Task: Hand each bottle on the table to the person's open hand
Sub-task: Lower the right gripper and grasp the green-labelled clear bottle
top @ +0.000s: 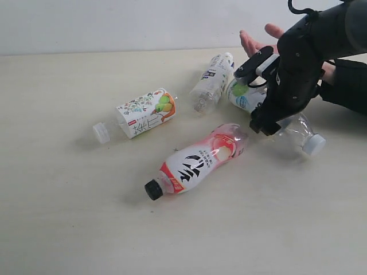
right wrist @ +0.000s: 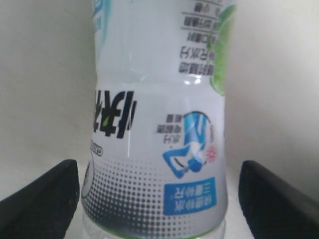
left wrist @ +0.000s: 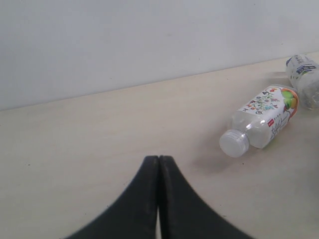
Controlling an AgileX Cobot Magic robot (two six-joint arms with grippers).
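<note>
Bottle, white label with green, lies on the table between the released jaws of my right pincer, touching neither; grasping step, I judge; next I must clench, lift, reach the open hand just beyond it.

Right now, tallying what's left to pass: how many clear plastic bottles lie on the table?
4: floral-label bottle, left; pink-red-label bottle, front centre; white-label bottle, back; green-and-white-label bottle, right, partly behind the black arm. None seems hidden.

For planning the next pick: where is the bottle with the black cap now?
In the exterior view the black-capped bottle lies on its side on the table, right of the floral-label bottle and left of the right end effector.
</note>
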